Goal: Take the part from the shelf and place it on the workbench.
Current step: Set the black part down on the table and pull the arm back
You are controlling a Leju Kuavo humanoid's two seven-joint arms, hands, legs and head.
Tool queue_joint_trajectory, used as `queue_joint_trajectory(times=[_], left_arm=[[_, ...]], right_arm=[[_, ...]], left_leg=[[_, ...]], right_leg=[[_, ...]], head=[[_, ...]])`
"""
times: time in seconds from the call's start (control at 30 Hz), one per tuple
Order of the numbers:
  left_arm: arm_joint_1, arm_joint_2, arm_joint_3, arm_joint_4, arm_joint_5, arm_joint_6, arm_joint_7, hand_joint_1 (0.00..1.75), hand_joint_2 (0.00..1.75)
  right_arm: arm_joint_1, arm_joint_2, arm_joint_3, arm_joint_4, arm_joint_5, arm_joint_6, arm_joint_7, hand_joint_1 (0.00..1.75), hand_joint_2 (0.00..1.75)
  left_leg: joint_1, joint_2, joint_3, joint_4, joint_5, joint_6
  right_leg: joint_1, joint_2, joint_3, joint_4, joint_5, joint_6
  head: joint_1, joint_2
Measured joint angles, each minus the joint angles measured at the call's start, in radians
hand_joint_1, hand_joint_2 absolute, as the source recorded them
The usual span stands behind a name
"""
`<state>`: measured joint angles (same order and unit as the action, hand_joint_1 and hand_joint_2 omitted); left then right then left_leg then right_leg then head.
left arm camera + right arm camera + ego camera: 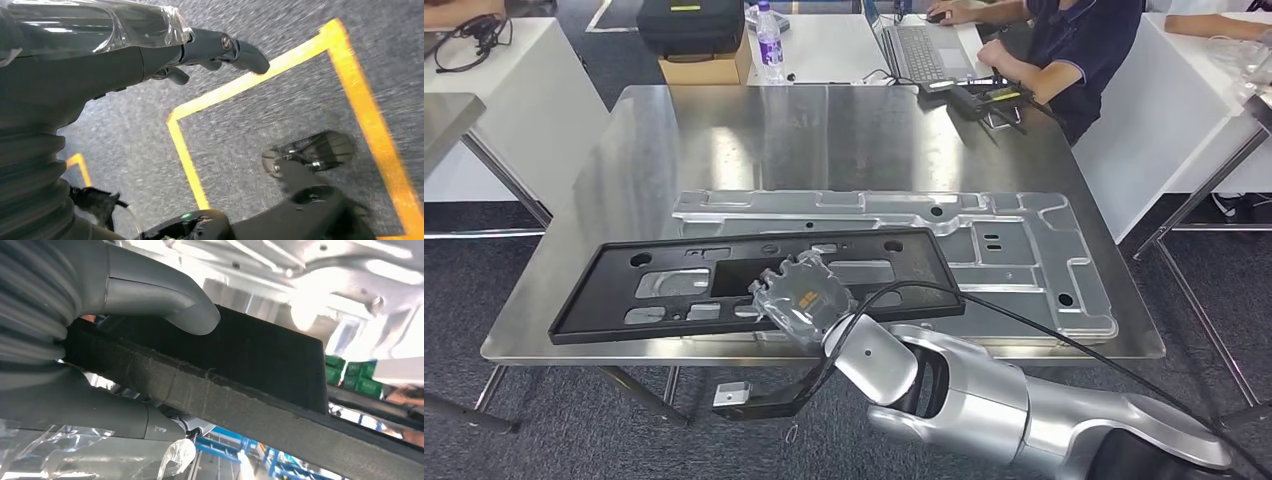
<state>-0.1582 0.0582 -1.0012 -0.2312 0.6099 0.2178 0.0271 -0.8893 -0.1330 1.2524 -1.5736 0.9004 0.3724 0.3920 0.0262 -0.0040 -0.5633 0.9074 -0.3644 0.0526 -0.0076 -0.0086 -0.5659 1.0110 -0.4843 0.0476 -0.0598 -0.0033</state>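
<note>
The right hand (802, 300) reached in from the near right and clamped the near edge of the black part (724, 285), thumb over it and fingers under in the right wrist view. The part was held above the steel workbench (824, 130), partly overlapping the silver panel (1024, 250) beyond it. Placement was not yet done; next, the hand would need to keep hold of the part. The left hand (150, 55) hung over the floor, holding nothing, fingers loosely apart.
</note>
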Motion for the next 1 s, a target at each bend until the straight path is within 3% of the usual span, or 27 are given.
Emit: queue_joint_trajectory(times=[0.07,0.1,0.13,0.17,0.27,0.33,0.43,0.5,0.57,0.63,0.67,0.7,0.77,0.83,0.9,1.0], left_arm=[[-0.003,-0.001,0.000,0.000,0.000,0.000,0.000,0.00,1.75],[-0.003,-0.001,0.000,0.000,0.000,0.000,0.001,0.00,1.75],[-0.002,-0.001,0.000,0.000,0.000,0.000,0.001,0.00,1.75],[0.000,-0.001,0.000,0.000,0.000,0.000,0.001,0.00,1.75],[0.002,0.000,0.000,0.000,0.000,0.001,0.002,0.00,1.75],[0.002,0.003,0.000,0.001,0.000,0.002,0.001,0.00,1.75],[0.007,0.002,0.000,0.001,0.000,0.002,0.001,0.00,1.75],[0.007,0.001,0.000,0.001,0.000,0.002,0.000,0.00,1.75],[0.004,0.001,0.000,0.001,0.000,0.002,0.000,0.00,1.75],[0.001,0.001,0.000,0.001,0.000,0.002,-0.001,0.00,1.75],[-0.001,0.001,0.001,0.001,0.000,0.002,-0.001,0.00,1.75],[-0.001,0.001,0.000,0.001,0.000,0.002,-0.001,0.00,1.75],[0.002,0.002,0.000,0.001,0.000,0.003,0.000,0.00,1.75],[0.001,0.004,0.000,0.002,0.000,0.004,0.000,0.00,1.75],[0.001,0.004,0.000,0.002,-0.001,0.004,0.000,0.00,1.75],[0.003,0.002,0.000,0.002,-0.001,0.005,0.000,0.00,1.75]], right_arm=[[-0.002,-0.003,0.002,0.000,-0.001,0.002,0.000,1.75,1.75],[0.000,-0.005,0.004,0.000,-0.001,0.003,0.000,1.75,1.75],[0.003,-0.008,0.006,0.000,-0.002,0.004,0.000,1.75,1.75],[0.006,-0.010,0.007,0.000,-0.002,0.004,0.000,1.75,1.75],[0.007,-0.013,0.009,0.000,-0.004,0.004,0.000,1.75,1.75],[0.008,-0.014,0.011,0.000,-0.005,0.004,-0.001,1.75,1.75],[0.010,-0.014,0.013,0.000,-0.006,0.004,-0.002,1.75,1.75],[0.007,-0.014,0.013,0.000,-0.007,0.004,-0.002,1.75,1.75],[0.006,-0.014,0.013,0.000,-0.007,0.004,-0.002,1.75,1.75],[0.006,-0.014,0.016,0.000,-0.007,0.004,-0.004,1.75,1.75],[0.006,-0.014,0.017,0.000,-0.007,0.004,-0.004,1.75,1.75],[0.006,-0.014,0.018,0.000,-0.007,0.004,-0.005,1.75,1.75],[0.004,-0.014,0.018,0.000,-0.007,0.004,-0.005,1.75,1.75],[0.003,-0.014,0.018,0.000,-0.007,0.004,-0.006,1.75,1.75],[0.003,-0.014,0.018,0.000,-0.008,0.003,-0.007,1.75,1.75],[0.001,-0.015,0.018,0.000,-0.008,0.001,-0.008,1.75,1.75]], left_leg=[[0.003,0.000,0.010,-0.008,0.003,0.002],[0.005,-0.001,0.011,-0.007,0.002,-0.001],[0.009,-0.003,0.011,-0.006,0.000,-0.007],[0.015,-0.005,0.012,-0.003,-0.003,-0.015],[0.035,-0.011,0.003,0.031,-0.026,-0.057],[0.039,-0.015,-0.008,0.049,-0.037,-0.081],[0.045,-0.014,-0.010,0.052,-0.040,-0.090],[0.043,-0.005,-0.040,0.118,-0.076,-0.084],[0.029,0.000,-0.108,0.256,-0.135,-0.073],[0.014,0.000,-0.162,0.352,-0.157,-0.058],[0.006,0.000,-0.164,0.348,-0.141,-0.048],[-0.003,-0.001,-0.149,0.308,-0.110,-0.036],[-0.024,0.001,-0.095,0.181,-0.045,-0.001],[-0.040,0.004,-0.062,0.102,-0.025,0.021],[-0.046,0.004,-0.054,0.081,-0.029,0.024],[-0.034,0.002,-0.032,0.050,-0.020,0.017]], right_leg=[[-0.007,0.006,-0.064,0.126,-0.058,0.002],[-0.012,0.007,-0.094,0.179,-0.074,0.005],[-0.020,0.007,-0.110,0.201,-0.072,0.011],[-0.028,0.007,-0.107,0.184,-0.051,0.019],[-0.055,0.010,-0.035,0.017,0.038,0.052],[-0.056,0.015,-0.025,-0.014,0.045,0.046],[-0.045,0.018,-0.036,0.001,0.042,0.011],[-0.040,0.017,-0.036,0.001,0.042,-0.004],[-0.033,0.016,-0.036,0.000,0.040,-0.012],[-0.021,0.015,-0.034,0.001,0.037,-0.019],[-0.015,0.015,-0.031,0.001,0.035,-0.023],[-0.008,0.015,-0.027,0.000,0.033,-0.026],[0.001,0.016,-0.020,-0.001,0.028,-0.031],[0.003,0.014,-0.020,-0.003,0.025,-0.030],[0.000,0.010,-0.019,-0.007,0.025,-0.022],[0.000,0.009,-0.031,0.031,0.000,-0.008]], head=[[0.002,0.000],[0.002,0.000],[0.002,0.000],[0.002,0.000],[0.004,0.000],[0.003,0.000],[-0.003,0.000],[-0.005,0.000],[-0.007,0.000],[-0.009,0.000],[-0.009,0.000],[-0.009,0.000],[-0.008,0.000],[-0.006,0.000],[-0.007,0.000],[-0.007,0.000]])
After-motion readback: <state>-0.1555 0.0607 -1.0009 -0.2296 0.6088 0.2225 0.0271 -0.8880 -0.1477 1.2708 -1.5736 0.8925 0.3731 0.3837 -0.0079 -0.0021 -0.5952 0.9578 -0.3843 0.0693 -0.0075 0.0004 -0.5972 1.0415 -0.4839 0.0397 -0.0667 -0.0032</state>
